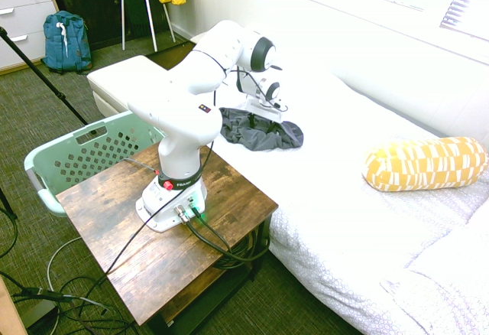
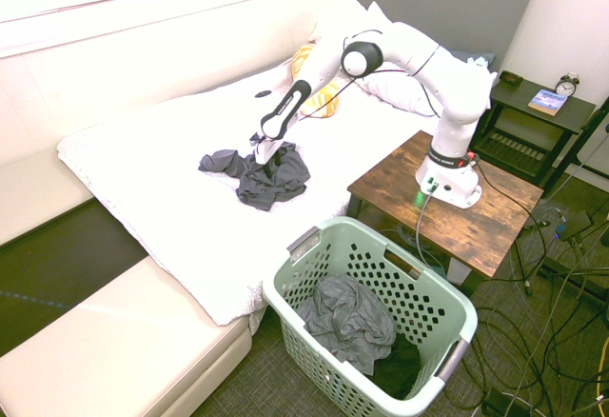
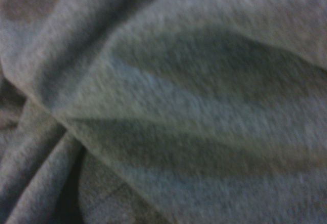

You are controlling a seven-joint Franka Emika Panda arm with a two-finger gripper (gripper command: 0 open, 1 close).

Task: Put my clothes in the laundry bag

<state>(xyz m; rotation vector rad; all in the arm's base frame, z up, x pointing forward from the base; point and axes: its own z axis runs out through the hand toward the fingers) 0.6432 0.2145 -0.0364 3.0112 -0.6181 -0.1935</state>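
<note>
Some grey clothing is already seen inside the laundry bag [image 2: 455,314], while the clothes [image 2: 271,177] on the bed [image 2: 171,198] are met by the spread gripper [image 2: 265,153], not yet grasped.

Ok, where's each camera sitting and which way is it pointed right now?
First exterior: high behind the arm's wooden table, facing the bed; whole arm shows, hand down on the grey clothes.
Second exterior: high on the far side, over the laundry basket, facing the headboard; whole arm, hand.
Wrist: just above the grey fabric; blurred, no robot parts.
Both exteriors share bed, clothes, basket, yellow pillow.
</note>
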